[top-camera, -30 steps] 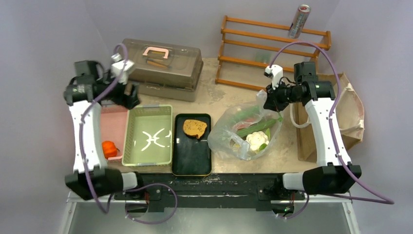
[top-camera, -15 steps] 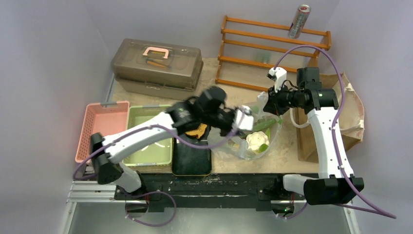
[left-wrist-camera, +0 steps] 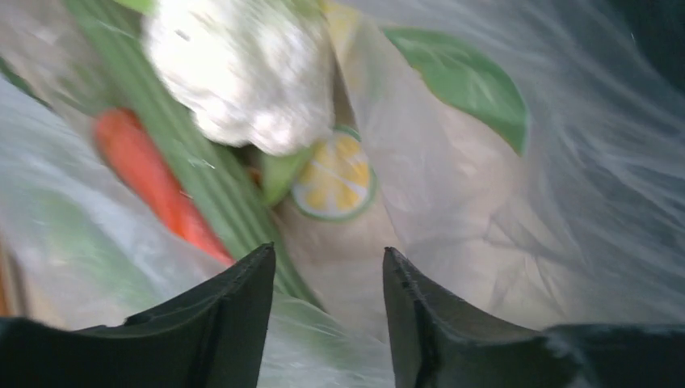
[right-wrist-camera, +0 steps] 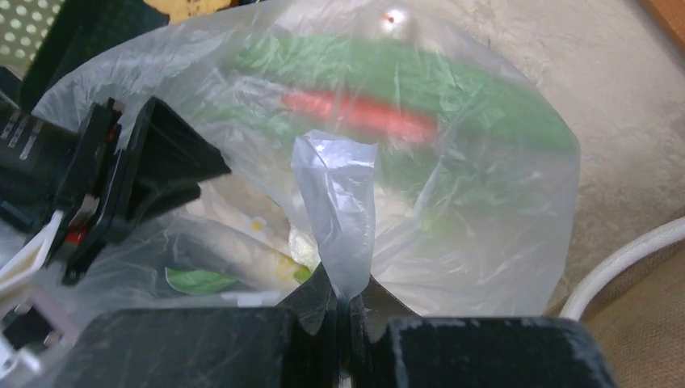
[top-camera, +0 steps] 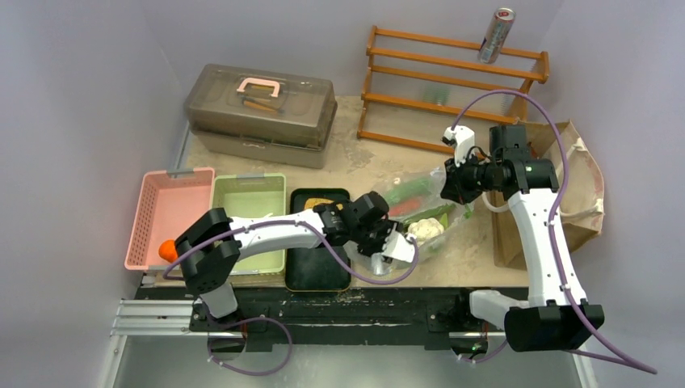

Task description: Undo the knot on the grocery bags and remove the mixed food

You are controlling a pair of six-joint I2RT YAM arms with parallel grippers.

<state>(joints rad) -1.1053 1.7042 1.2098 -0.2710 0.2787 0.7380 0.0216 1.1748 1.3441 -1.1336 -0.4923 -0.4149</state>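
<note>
The transparent plastic bag [top-camera: 420,212] lies right of the black tray, with cauliflower [top-camera: 424,229], cucumber [top-camera: 432,212] and carrot [top-camera: 408,203] inside. My right gripper [top-camera: 450,183] is shut on the bag's loose handle strip [right-wrist-camera: 339,210] and holds it up. My left gripper [top-camera: 386,242] is open at the bag's near left side, its jaws [left-wrist-camera: 327,267] against the plastic, facing the cauliflower [left-wrist-camera: 242,73], carrot [left-wrist-camera: 153,182] and a round yellow-green piece [left-wrist-camera: 335,178]. The left gripper also shows in the right wrist view [right-wrist-camera: 153,174]. The brown paper bag [top-camera: 577,186] lies at the right. A toast slice [top-camera: 323,204] lies on the tray, mostly hidden by the arm.
A black tray [top-camera: 315,267], a green bin [top-camera: 242,194] and a pink basket [top-camera: 165,210] with an orange item [top-camera: 166,250] stand at the left. A lidded case [top-camera: 258,101] and a wooden rack [top-camera: 452,81] with a can [top-camera: 495,35] stand at the back.
My left arm swung from the pink basket across the tray to the plastic bag and lowered toward its near side. My right gripper kept holding the bag's handle and shifted slightly.
</note>
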